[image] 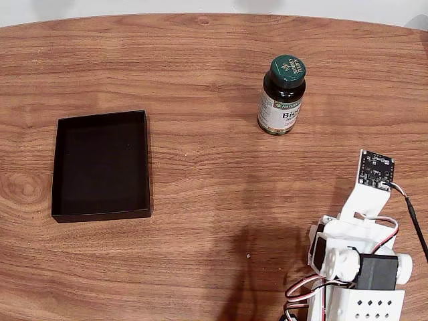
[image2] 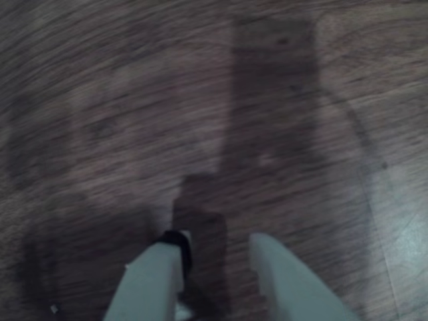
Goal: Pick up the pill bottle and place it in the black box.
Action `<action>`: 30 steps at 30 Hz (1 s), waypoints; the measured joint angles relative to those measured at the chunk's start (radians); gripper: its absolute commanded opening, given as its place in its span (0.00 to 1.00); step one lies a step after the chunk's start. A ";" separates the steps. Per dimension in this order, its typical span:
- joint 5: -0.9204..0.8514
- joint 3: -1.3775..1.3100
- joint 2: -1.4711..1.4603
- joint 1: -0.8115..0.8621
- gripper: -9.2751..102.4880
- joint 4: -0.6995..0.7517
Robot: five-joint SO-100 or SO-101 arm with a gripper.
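Note:
The pill bottle (image: 282,95) stands upright on the wooden table at the upper right of the fixed view, amber-brown with a dark green leaf-logo cap and a white-and-green label. The black box (image: 101,166), a shallow matte tray, lies far to its left with nothing inside. My white arm (image: 358,257) is folded at the bottom right, well short of the bottle. In the wrist view my gripper (image2: 217,244) points down at bare wood, its two white fingers (image2: 150,277) apart with nothing between them.
The wooden table (image: 214,221) stretches between box and bottle. A small circuit board (image: 376,168) sits atop my wrist, with a black cable running down the right edge. The table's far rim curves along the top of the fixed view.

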 measured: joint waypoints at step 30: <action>0.091 0.002 -0.067 -0.017 0.26 -0.129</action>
